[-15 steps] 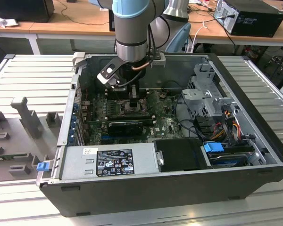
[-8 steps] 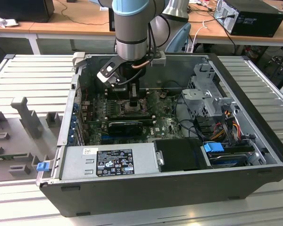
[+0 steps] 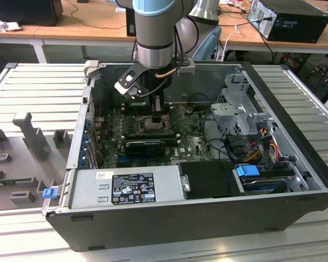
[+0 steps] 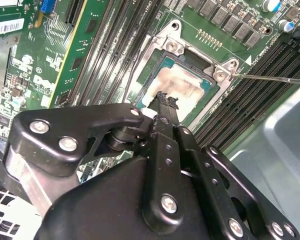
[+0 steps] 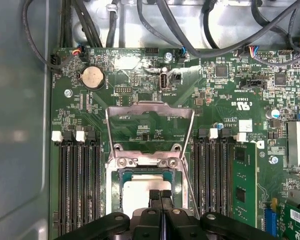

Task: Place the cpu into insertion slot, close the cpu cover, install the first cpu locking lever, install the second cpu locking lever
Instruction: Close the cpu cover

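The cpu [image 5: 138,192] [image 4: 184,84], a pale silver square, lies in the insertion slot [image 5: 115,187] [image 4: 151,60] on the green motherboard. The cpu cover [image 5: 150,106] stands open, tilted up from its hinge edge, with the board showing through its window. A thin locking lever [image 4: 270,78] [image 5: 191,186] sticks out free beside the socket. My gripper [image 5: 160,194] [image 4: 165,97] [image 3: 157,113] is shut, with its black fingertips pressed together right over the cpu's top and nothing between them. Whether the tips touch the chip I cannot tell.
Long black memory slots [image 5: 77,185] [image 5: 212,185] flank the socket. A coin cell [image 5: 92,77] and cables [image 5: 200,30] lie beyond the cover. In the exterior view the arm reaches down into an open computer case [image 3: 295,180] with a power supply [image 3: 126,188] and a drive cage [image 3: 240,106].
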